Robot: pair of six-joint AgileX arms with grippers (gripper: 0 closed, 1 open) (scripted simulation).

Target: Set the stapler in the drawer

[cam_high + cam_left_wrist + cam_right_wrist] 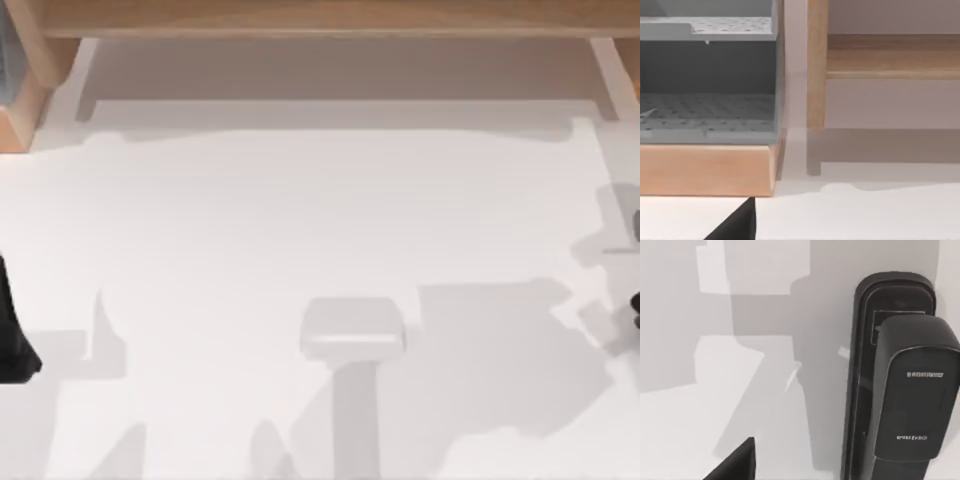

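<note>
**Stapler (pixel 895 385) lying on the table, outside the drawer**

A black stapler is seen in the right wrist view, lying flat on the white table (pixel 300 200) with its broad top arm over a longer, narrower base. Small pale lettering is printed on the top arm but cannot be read. Nothing is seen touching the stapler, and grey shadows are cast on the table beside it.

The drawer (pixel 707 115) is shown in the left wrist view as a grey perforated compartment, set in a grey unit that rests on a light wooden base (pixel 705 170). It appears to stand open towards the camera, though this is hard to judge. A wooden frame (pixel 816 65) with a horizontal rail stands just beside it.

In the top view the left arm (pixel 12 330) is seen at the table's left edge and the right arm (pixel 636 305) at its right edge, well apart from each other. A dark wedge, probably part of the left gripper (pixel 737 225), is seen over the table in front of the wooden base. Whether either gripper is spread or pressed together cannot be told
</note>
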